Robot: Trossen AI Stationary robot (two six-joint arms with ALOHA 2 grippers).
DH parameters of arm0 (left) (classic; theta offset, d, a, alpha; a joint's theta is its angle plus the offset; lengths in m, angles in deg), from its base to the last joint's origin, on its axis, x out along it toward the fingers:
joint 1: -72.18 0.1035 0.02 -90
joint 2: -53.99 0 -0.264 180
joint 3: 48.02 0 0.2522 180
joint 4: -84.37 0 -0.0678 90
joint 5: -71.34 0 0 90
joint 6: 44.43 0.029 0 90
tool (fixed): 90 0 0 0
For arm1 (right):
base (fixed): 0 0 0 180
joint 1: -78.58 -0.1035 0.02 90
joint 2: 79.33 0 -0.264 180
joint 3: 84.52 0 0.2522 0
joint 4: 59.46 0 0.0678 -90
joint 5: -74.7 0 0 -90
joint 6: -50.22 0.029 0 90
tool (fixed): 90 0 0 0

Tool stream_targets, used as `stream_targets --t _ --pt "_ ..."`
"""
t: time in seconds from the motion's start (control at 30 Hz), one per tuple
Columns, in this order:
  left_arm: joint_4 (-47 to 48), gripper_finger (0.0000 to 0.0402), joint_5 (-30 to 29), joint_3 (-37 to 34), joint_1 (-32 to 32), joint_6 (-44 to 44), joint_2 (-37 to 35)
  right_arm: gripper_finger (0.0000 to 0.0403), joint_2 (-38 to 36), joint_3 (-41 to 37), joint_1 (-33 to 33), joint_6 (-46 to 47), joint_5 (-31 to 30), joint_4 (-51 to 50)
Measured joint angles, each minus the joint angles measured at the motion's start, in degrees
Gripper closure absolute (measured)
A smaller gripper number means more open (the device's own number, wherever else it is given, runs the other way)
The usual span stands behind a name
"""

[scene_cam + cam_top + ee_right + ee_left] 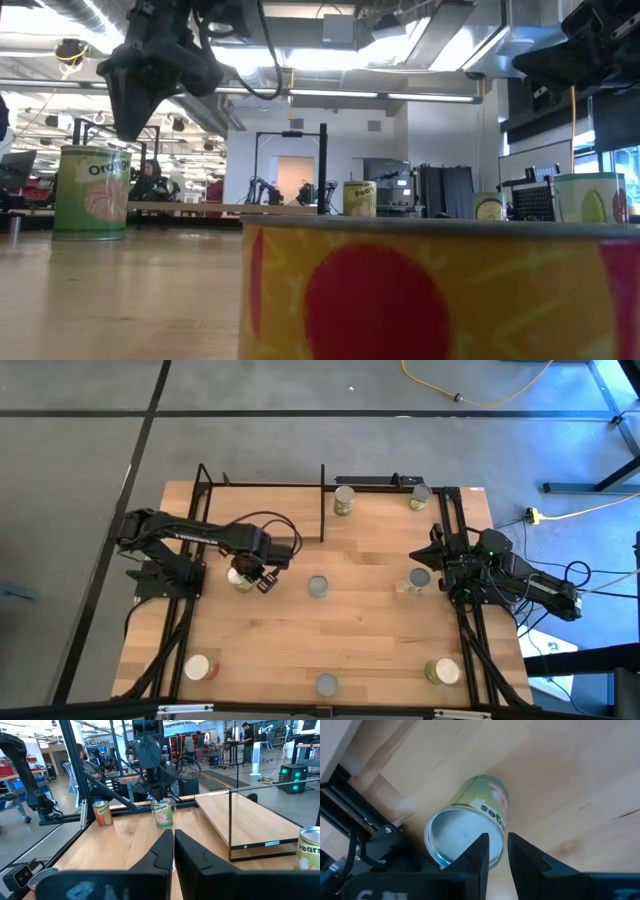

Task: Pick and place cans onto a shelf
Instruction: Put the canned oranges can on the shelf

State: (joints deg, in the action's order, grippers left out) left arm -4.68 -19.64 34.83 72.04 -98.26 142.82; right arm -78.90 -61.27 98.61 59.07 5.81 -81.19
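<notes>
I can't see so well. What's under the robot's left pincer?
A can stands upright on the wooden table right under the left pincer, which hovers above its silvery top, fingers nearly together. Part of the can's far side is covered.

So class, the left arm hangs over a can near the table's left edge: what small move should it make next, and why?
Probably open the left pincer wider and lower it around the green-labelled can. Its fingers stand nearly together above the can's rim, the can stands upright on the table and nothing is gripped yet. The right pincer waits shut at the right edge.
</notes>
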Motion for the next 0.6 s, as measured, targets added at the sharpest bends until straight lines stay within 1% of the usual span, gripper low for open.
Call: stream_targets --t 0.13,0.3,0.47,0.6 --pt "-0.34 0.0339 -0.69 -2.68 0.02 -0.36 -0.05 0.0384 -0.02 0.0 0.0 -0.02 -0.01 0.0" --pt "-0.66 0.0339 0.52 -6.6 0.02 -1.51 -0.27 0.0384 -0.02 0.0 0.01 0.0 -0.01 -0.01" --pt "-0.63 0.0339 0.21 -7.42 0.0 -1.38 -0.31 0.0384 0.0 0.0 -0.01 0.11 -0.01 0.0" --pt "-0.73 0.0339 0.05 -7.47 -0.02 1.22 -0.31 0.0384 0.0 0.0 -0.02 0.13 -0.01 0.32"
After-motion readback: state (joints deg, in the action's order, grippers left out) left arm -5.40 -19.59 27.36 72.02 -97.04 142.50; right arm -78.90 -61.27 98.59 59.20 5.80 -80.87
